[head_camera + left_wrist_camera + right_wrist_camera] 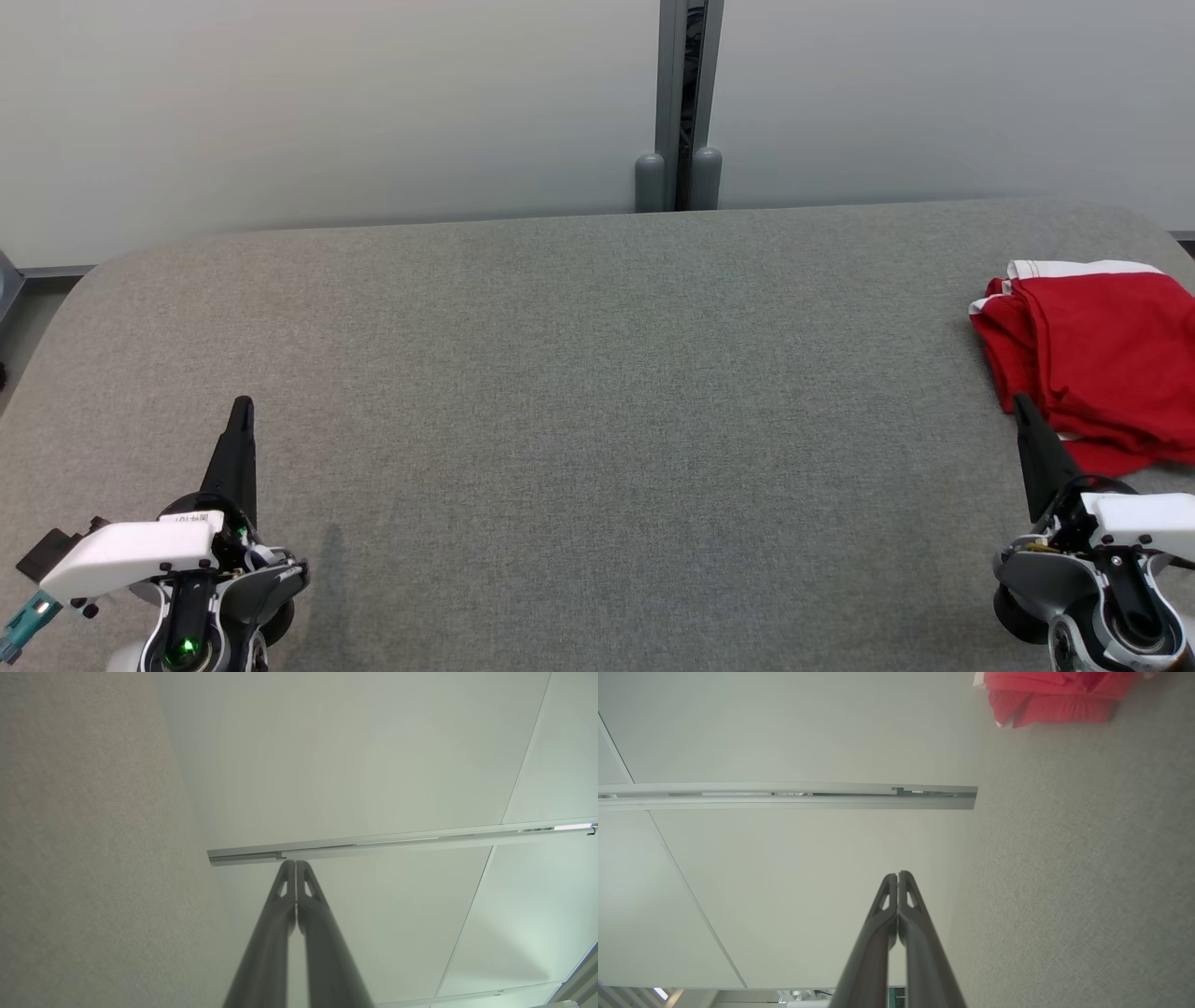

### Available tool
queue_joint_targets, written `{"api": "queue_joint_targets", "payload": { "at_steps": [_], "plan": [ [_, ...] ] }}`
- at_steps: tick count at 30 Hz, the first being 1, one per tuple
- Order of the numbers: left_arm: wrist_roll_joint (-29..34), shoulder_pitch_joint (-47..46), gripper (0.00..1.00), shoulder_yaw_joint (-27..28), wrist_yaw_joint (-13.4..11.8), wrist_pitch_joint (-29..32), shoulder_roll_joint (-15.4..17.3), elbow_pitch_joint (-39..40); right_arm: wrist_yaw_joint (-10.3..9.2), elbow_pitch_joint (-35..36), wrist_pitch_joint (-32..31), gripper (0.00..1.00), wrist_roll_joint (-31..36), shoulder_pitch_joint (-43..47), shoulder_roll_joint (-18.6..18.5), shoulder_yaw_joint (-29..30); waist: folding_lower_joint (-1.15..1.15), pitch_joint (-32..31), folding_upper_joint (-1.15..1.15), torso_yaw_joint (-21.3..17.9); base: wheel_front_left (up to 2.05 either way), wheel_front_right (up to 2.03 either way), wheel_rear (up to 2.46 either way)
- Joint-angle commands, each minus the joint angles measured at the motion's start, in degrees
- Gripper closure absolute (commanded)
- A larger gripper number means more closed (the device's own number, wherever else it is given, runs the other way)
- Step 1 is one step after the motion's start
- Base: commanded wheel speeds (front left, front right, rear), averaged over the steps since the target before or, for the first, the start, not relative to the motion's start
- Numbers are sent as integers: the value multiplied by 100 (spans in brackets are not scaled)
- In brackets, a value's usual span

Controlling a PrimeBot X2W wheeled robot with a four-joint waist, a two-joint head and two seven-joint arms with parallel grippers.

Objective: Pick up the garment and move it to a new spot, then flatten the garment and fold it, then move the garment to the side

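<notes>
Garment (1102, 364), red with white trim, lay in a folded stack at the far right side of the grey bench (560, 420), partly cut off by the picture's border. The right pincer (1020, 403) stood just beside it, fingers pressed together and holding nothing. The left pincer (242, 404), also closed and empty, was well apart. Going in without opening, the right one might push the cloth toward the bench's edge; catching only one layer might drag the rest. I saw no container.
</notes>
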State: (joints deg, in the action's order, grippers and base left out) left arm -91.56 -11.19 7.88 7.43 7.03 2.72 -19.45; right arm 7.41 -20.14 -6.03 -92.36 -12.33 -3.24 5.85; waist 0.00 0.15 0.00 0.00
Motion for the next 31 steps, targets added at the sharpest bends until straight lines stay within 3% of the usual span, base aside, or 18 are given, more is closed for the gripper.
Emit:
{"api": "queue_joint_targets", "payload": {
  "at_steps": [1,31],
  "plan": [
    [-2,-112,100,17,23,1,30,-4,14,-10,-23,100,19,-30,-9,20,0,0,0,0,0,0,0],
    [-2,-111,100,16,23,0,30,-3,15,-10,-44,100,40,-32,1,35,0,0,0,0,0,0,0]
  ]
}}
